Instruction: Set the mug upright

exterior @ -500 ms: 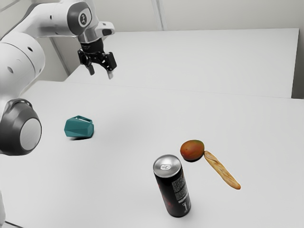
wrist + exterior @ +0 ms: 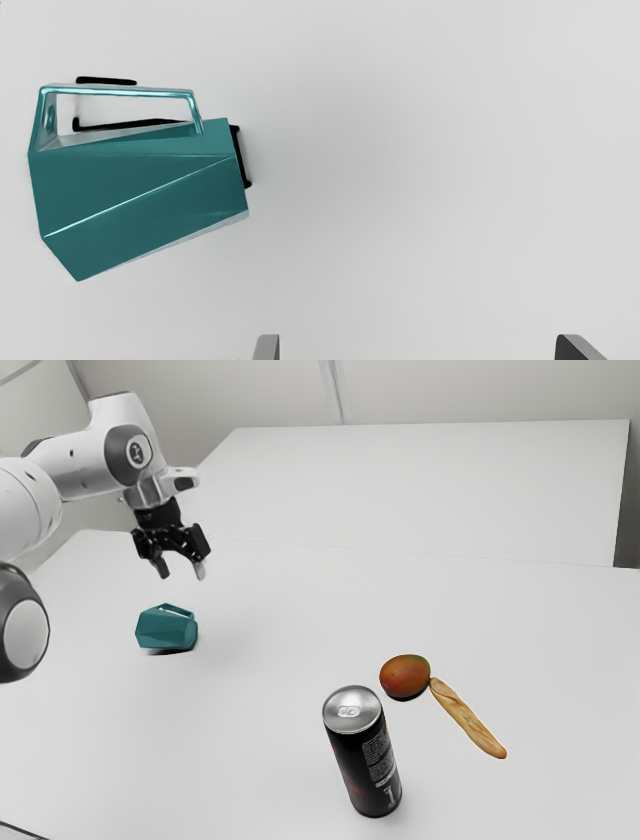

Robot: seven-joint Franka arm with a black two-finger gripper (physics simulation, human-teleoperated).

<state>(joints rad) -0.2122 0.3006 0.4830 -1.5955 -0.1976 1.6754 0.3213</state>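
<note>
Mug: teal (image 2: 166,630), lying on its side on the white table (image 2: 250,760), toward the exterior view's left, handle (image 2: 120,91) along one side.
Gripper: black (image 2: 182,573), up above the table near the mug, fingers (image 2: 267,348) spread wide.
Can: dark (image 2: 368,760), standing upright, well apart from the mug.
Fruit: reddish-orange (image 2: 405,675), near the can.
Bread: long (image 2: 468,718), one end right by the fruit.

Here's the white arm (image 2: 85,465) coming in from the exterior view's left edge, bending sharply down at its wrist (image 2: 133,452), and the black gripper (image 2: 182,574) hangs in the upper left of that frame, pointing downward at a slight tilt, both fingers (image 2: 267,348) spread wide apart!
</note>
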